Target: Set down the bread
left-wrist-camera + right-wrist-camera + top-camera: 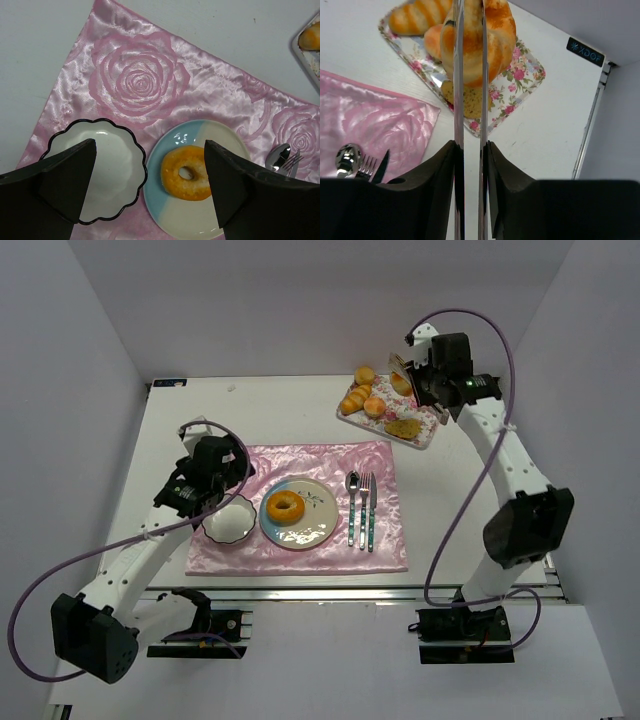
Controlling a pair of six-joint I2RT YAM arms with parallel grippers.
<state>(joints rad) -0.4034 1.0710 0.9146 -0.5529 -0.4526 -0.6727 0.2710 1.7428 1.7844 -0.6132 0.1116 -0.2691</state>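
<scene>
Right gripper point(470, 144) squeezed narrow on tongs point(457, 100); the tips pinch bread roll point(495, 35) just beyond it, over far-right tray point(530, 70). Left gripper point(150, 142) wide.

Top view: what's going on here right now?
The right arm's fingers are shut on metal tongs, and the tongs pinch a golden bread roll over the floral tray at the table's far right. More rolls lie on that tray. The left arm's fingers stand open above the pink placemat, over the scalloped bowl and the plate, holding nothing. A doughnut sits on the plate.
</scene>
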